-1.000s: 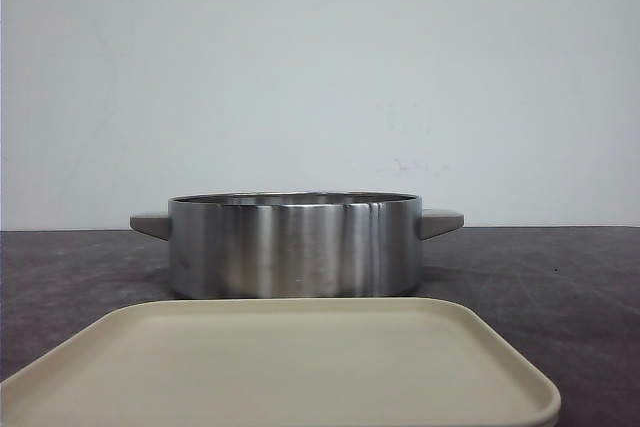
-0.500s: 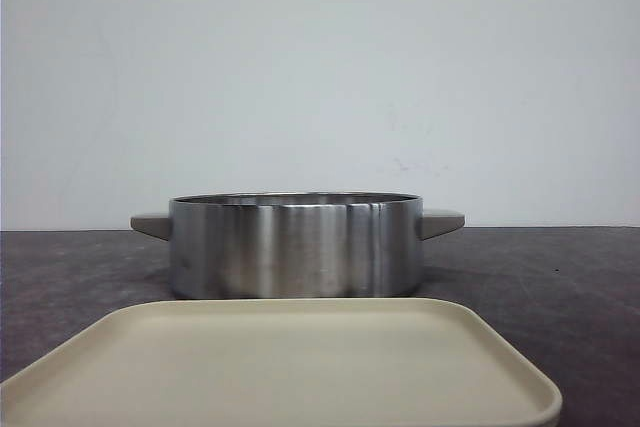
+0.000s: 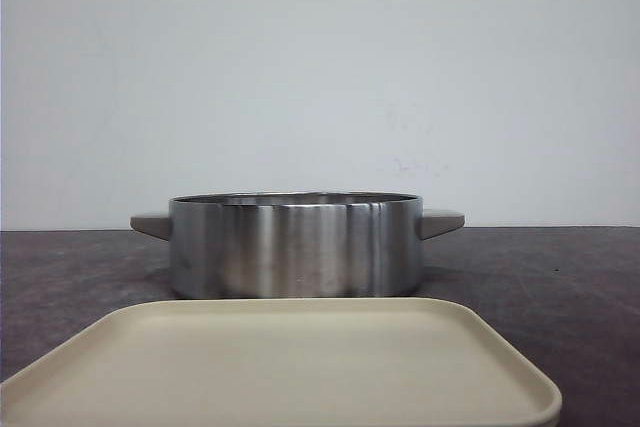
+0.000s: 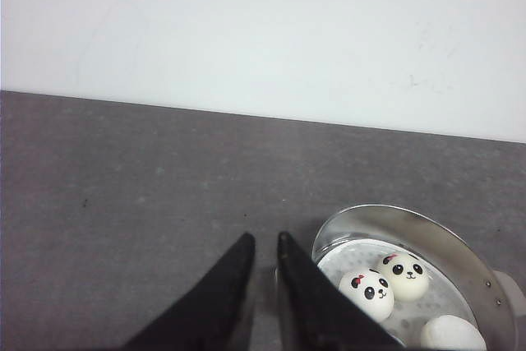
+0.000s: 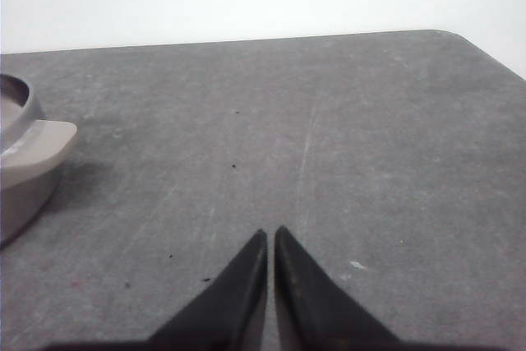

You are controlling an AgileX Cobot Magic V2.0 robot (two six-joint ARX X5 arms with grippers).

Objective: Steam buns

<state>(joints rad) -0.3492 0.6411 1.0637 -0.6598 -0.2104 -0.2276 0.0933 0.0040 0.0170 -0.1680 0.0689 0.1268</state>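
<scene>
Two white panda-faced buns and a third plain-looking white bun lie inside the steel pot on its perforated insert. In the front view the pot wall hides them. My left gripper hovers over the dark table just beside the pot rim, its black fingers a narrow slit apart with nothing between them. My right gripper is shut and empty over bare table on the pot's other side, clear of the pot's grey handle.
A beige square tray lies empty in front of the pot, nearest the robot. The pot has grey handles on both sides. A white wall stands behind the dark table. The table's rounded far corner shows in the right wrist view.
</scene>
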